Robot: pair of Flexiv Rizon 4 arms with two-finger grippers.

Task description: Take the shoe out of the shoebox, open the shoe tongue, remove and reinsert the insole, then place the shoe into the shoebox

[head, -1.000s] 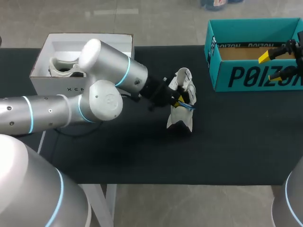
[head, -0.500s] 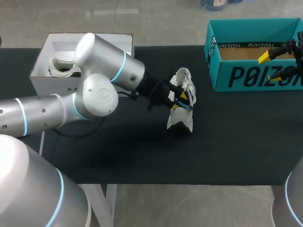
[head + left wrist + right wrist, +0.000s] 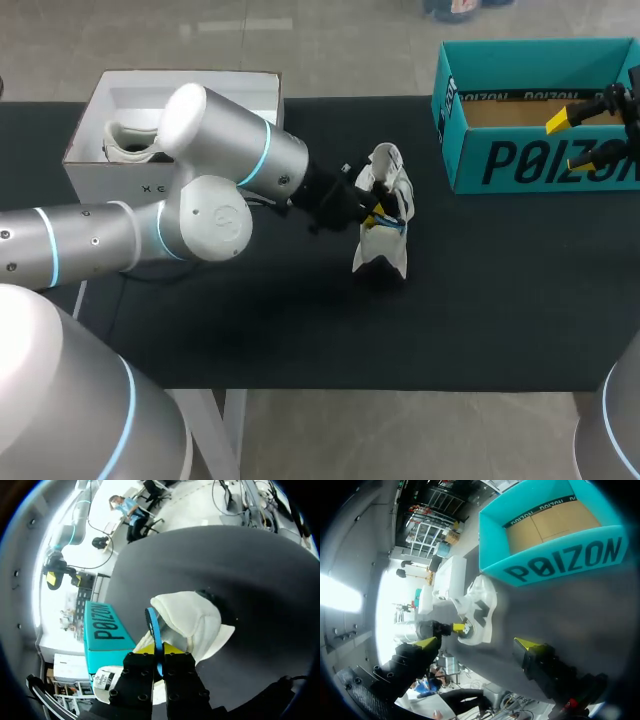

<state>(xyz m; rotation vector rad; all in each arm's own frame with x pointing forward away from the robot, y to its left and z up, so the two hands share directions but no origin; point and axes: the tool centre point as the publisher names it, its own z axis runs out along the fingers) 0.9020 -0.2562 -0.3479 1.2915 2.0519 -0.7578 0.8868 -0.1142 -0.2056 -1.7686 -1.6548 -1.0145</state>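
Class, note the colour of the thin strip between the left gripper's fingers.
Blue. The strip shows best in the left wrist view, against the white shoe.

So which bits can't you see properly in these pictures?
- Head view: the left tool covers the shoe's opening, so its inside is hidden.
- Head view: the left arm hides part of the white box; the edge cuts off the teal box.
- Left wrist view: the tool's fingers hide where the blue strip ends.

White shoe (image 3: 382,258) with a blue insole (image 3: 154,630); teal box (image 3: 540,160) lettered in black.
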